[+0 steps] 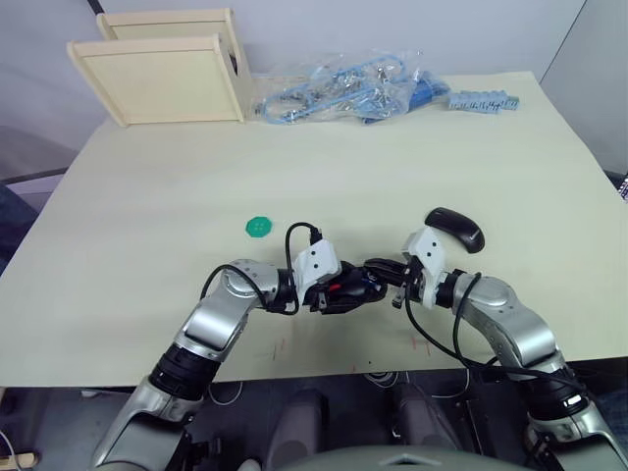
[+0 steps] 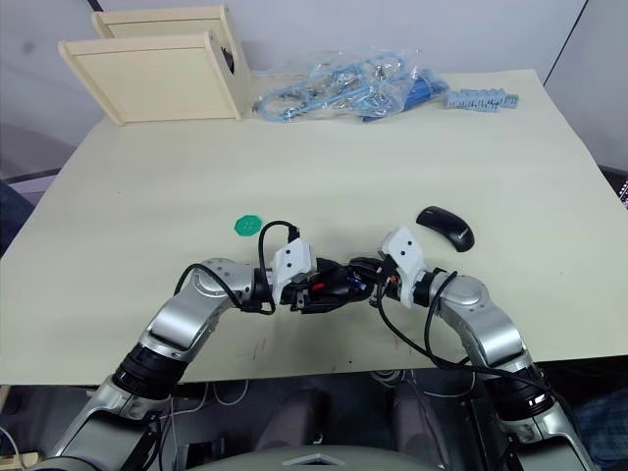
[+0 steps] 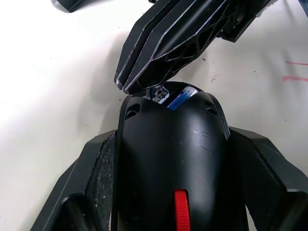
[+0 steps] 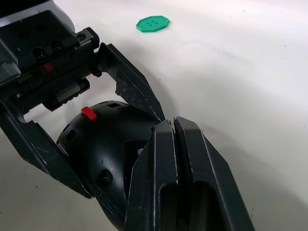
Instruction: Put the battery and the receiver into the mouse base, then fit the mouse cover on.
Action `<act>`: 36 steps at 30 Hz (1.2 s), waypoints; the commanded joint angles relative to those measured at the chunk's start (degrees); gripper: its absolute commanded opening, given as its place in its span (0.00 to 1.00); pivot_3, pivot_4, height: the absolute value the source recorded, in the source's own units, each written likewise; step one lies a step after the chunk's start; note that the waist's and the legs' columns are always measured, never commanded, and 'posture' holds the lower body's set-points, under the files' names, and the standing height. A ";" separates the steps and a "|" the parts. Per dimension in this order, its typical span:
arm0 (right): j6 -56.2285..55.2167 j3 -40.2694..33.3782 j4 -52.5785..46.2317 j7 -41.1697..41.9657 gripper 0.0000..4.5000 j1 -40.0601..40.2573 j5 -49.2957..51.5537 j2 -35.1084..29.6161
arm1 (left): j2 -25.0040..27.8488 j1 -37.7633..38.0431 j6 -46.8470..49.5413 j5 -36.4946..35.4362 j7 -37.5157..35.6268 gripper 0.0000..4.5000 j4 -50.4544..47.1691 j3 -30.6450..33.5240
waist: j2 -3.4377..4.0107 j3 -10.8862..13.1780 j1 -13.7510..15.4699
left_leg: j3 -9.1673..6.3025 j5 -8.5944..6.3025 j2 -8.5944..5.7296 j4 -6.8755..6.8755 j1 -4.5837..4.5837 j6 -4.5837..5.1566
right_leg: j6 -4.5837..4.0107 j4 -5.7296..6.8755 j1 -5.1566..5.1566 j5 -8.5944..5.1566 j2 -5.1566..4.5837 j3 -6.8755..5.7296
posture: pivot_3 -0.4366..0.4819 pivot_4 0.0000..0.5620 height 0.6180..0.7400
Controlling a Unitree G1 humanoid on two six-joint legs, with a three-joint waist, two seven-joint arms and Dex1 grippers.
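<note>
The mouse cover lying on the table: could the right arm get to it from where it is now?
Probably yes: the mouse cover lies bare just beyond the right gripper, nothing between, though that gripper is busy at the mouse base.

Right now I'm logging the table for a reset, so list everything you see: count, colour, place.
mouse base: one, black with red parts, held in the left gripper near the front edge
battery: one, blue, in the base's hollow
mouse cover: one, glossy black, right of centre
button: one, green, left of centre
wooden box: one, pale, far left
bag of parts: one, clear with blue, far centre
table: one, cream
left gripper: shut on base
right gripper: shut, tips at battery
</note>
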 commanded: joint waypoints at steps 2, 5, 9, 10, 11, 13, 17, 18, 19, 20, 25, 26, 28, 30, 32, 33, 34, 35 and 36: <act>6.51 6.24 2.92 0.57 0.02 2.44 -2.25 -0.79 | -0.31 -0.34 -0.45 -1.06 -0.62 0.65 -1.87 0.26 | 0.00 -0.06 -0.05 | -0.03 0.00 0.01 -0.01 0.00 0.00 | -0.01 -0.05 0.03 0.00 0.01 -0.04 | 0.48 0.27 1.00; 6.88 6.21 3.13 0.07 0.02 1.70 -2.16 0.12 | -0.32 -0.29 -0.35 -1.10 -0.64 0.65 -1.97 0.24 | 0.01 -0.09 -0.09 | -0.03 0.00 0.01 -0.01 0.01 0.00 | -0.01 -0.05 0.04 0.00 0.01 -0.04 | 0.48 0.27 1.00; 8.31 6.66 4.00 -0.55 0.02 0.63 -3.21 0.37 | -0.32 -0.40 -0.47 -1.01 -0.63 0.65 -1.90 0.18 | 0.00 -0.11 -0.15 | -0.04 0.00 0.01 -0.02 0.01 0.00 | -0.01 -0.05 0.04 0.00 0.01 -0.04 | 0.48 0.27 1.00; 8.38 6.93 4.40 -0.60 0.02 0.50 -3.83 0.17 | -0.37 -0.44 -0.43 -1.02 -0.59 0.65 -1.92 0.17 | 0.01 -0.11 -0.20 | -0.04 0.00 0.01 -0.02 0.01 0.00 | -0.01 -0.06 0.04 0.00 0.01 -0.04 | 0.48 0.27 1.00; 8.99 7.18 4.51 -0.72 0.02 0.49 -4.25 -0.07 | -0.38 -0.46 -0.45 -0.98 -0.58 0.65 -1.91 0.14 | 0.01 -0.13 -0.21 | -0.03 0.00 0.01 -0.02 0.02 0.00 | -0.01 -0.06 0.04 0.00 0.01 -0.03 | 0.48 0.27 1.00; 9.55 7.90 4.34 -0.64 0.02 0.64 -5.02 -0.73 | -0.42 -0.47 -0.37 -1.03 -0.51 0.65 -1.89 0.17 | 0.01 -0.20 -0.20 | -0.04 0.00 0.02 -0.02 0.02 0.00 | -0.01 -0.06 0.05 0.00 0.01 -0.04 | 0.48 0.27 1.00; 9.39 7.45 3.43 0.20 0.02 1.19 -4.81 -1.30 | -0.49 -0.60 -0.61 -0.83 -0.58 0.65 -1.40 0.10 | -0.01 -0.28 -0.21 | -0.03 0.00 0.01 -0.05 0.01 0.00 | -0.01 -0.14 0.06 0.00 0.01 -0.05 | 0.48 0.27 1.00; 9.74 7.22 3.04 0.28 0.02 1.40 -4.69 -1.58 | -0.51 -0.63 -0.65 -0.78 -0.59 0.65 -1.35 0.10 | 0.01 -0.34 -0.24 | -0.02 0.00 0.01 -0.05 0.02 0.00 | -0.01 -0.16 0.06 0.00 0.01 -0.04 | 0.48 0.27 1.00; 9.12 7.23 2.54 0.66 0.02 1.75 -4.82 -2.08 | -0.57 -0.67 -0.71 -0.76 -0.61 0.65 -1.23 0.09 | 0.02 -0.35 -0.24 | -0.03 0.00 0.02 -0.07 0.02 0.00 | -0.01 -0.17 0.07 0.00 0.01 -0.04 | 0.48 0.27 1.00; 8.98 7.21 2.13 0.80 0.02 2.02 -4.86 -2.38 | -0.61 -0.70 -0.75 -0.74 -0.62 0.65 -1.13 0.08 | 0.03 -0.36 -0.19 | -0.04 0.00 0.02 -0.07 0.02 0.00 | -0.01 -0.17 0.07 0.00 0.01 -0.04 | 0.48 0.27 1.00; 6.20 5.76 1.79 0.06 0.02 2.44 -4.36 -0.99 | -0.74 -0.74 -0.68 -0.84 -0.73 0.65 -1.00 0.18 | 0.02 -0.38 -0.20 | -0.06 0.00 0.02 -0.07 0.03 0.00 | 0.00 -0.26 0.16 0.00 0.01 -0.08 | 0.48 0.27 1.00; 5.30 4.54 1.71 -0.29 0.02 2.44 -3.51 0.07 | -0.77 -0.74 -0.62 -0.87 -0.72 0.65 -0.99 0.21 | 0.02 -0.38 -0.20 | -0.07 -0.01 0.02 -0.07 0.05 0.00 | 0.00 -0.26 0.17 0.00 0.01 -0.08 | 0.48 0.27 1.00; 4.11 1.57 1.29 -1.07 0.02 2.39 -1.49 2.29 | -0.79 -0.74 -0.63 -0.88 -0.74 0.65 -0.96 0.23 | 0.01 -0.38 -0.23 | -0.07 -0.01 0.03 -0.08 0.05 0.00 | 0.00 -0.29 0.20 0.00 0.02 -0.12 | 0.48 0.27 1.00; 3.18 -1.75 0.42 -1.39 0.02 2.16 0.67 4.06 | -0.93 -0.88 -0.56 -0.89 -0.67 0.65 -0.76 0.29 | 0.03 -0.37 -0.22 | -0.09 -0.01 0.03 -0.08 0.04 0.00 | 0.00 -0.29 0.20 0.00 0.02 -0.13 | 0.48 0.27 1.00; 2.64 -4.36 -0.53 -1.48 0.02 1.96 2.22 5.01 | -0.95 -0.79 -0.52 -0.93 -0.66 0.65 -0.84 0.36 | 0.06 -0.33 -0.21 | -0.09 -0.01 0.03 -0.08 0.03 0.00 | 0.01 -0.28 0.19 0.00 0.01 -0.10 | 0.48 0.27 1.00; 2.43 -5.27 -1.01 -1.36 0.02 1.93 2.92 5.22 | -0.99 -0.76 -0.49 -0.93 -0.66 0.65 -0.85 0.37 | 0.08 -0.30 -0.15 | -0.08 -0.01 0.03 -0.08 0.02 0.00 | 0.01 -0.29 0.18 0.01 0.01 -0.11 | 0.48 0.27 1.00; 2.39 -6.11 -1.76 -1.08 0.02 1.97 3.75 5.29 | -1.05 -0.71 -0.43 -0.95 -0.68 0.65 -0.91 0.38 | 0.10 -0.28 -0.10 | -0.10 0.00 0.03 -0.08 -0.02 0.00 | 0.01 -0.29 0.16 0.01 0.00 -0.13 | 0.48 0.27 1.00; 2.39 -6.55 -2.24 -0.89 0.02 2.01 4.30 5.26 | -1.11 -0.69 -0.38 -0.94 -0.70 0.65 -0.93 0.39 | 0.11 -0.27 -0.03 | -0.10 0.00 0.03 -0.08 -0.05 0.00 | 0.01 -0.30 0.13 0.01 0.00 -0.13 | 0.48 0.27 1.00; 2.54 -6.79 -2.66 -0.70 0.02 2.15 4.79 5.23 | -1.17 -0.66 -0.29 -0.97 -0.71 0.65 -0.98 0.42 | 0.13 -0.25 0.01 | -0.10 -0.01 0.03 -0.08 -0.09 0.00 | 0.01 -0.30 0.08 0.01 0.00 -0.13 | 0.48 0.27 1.00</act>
